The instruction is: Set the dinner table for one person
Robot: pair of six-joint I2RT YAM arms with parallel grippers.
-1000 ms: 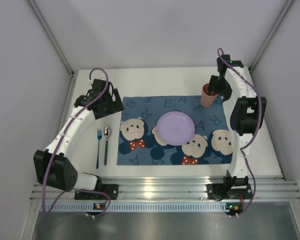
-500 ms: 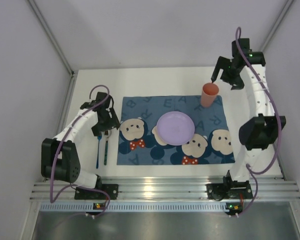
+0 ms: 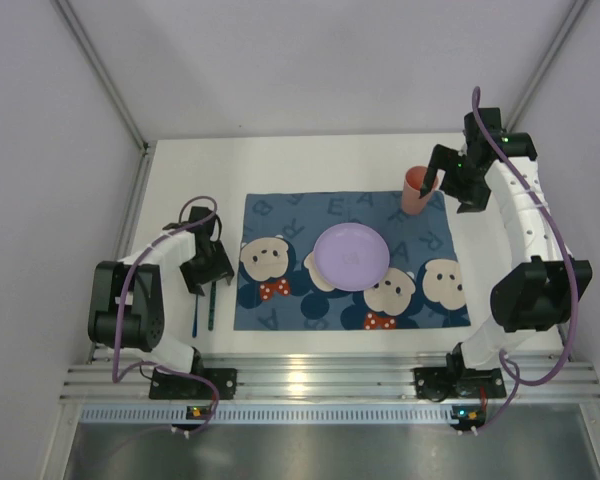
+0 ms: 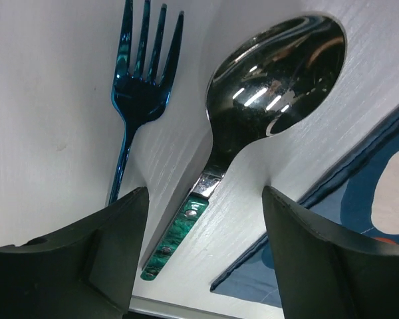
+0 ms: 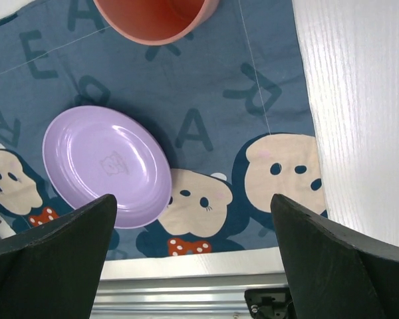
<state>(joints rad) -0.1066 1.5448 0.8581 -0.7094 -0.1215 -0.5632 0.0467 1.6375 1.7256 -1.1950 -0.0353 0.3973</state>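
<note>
The white dinner table (image 3: 310, 165) carries a blue bear placemat (image 3: 280, 215) with a purple plate (image 3: 351, 256) in its middle and an orange-pink cup (image 3: 414, 190) at its far right corner. A blue fork (image 3: 194, 315) and a green-handled spoon (image 3: 211, 305) lie left of the mat. My left gripper (image 3: 208, 266) is open and low over the spoon, its jaws either side of the handle (image 4: 176, 236), with the fork (image 4: 136, 86) just outside. My right gripper (image 3: 436, 178) is open and empty, just right of the cup (image 5: 156, 16).
An aluminium rail (image 3: 330, 380) runs along the table's near edge. Grey walls enclose the left, far and right sides. In the right wrist view the plate (image 5: 106, 166) and placemat (image 5: 213, 126) lie below, with bare white table (image 5: 359, 100) to the right.
My left arm has drawn back toward its base and come down over the spoon. My right arm let go of the cup, rose away, and has now come back close beside it.
</note>
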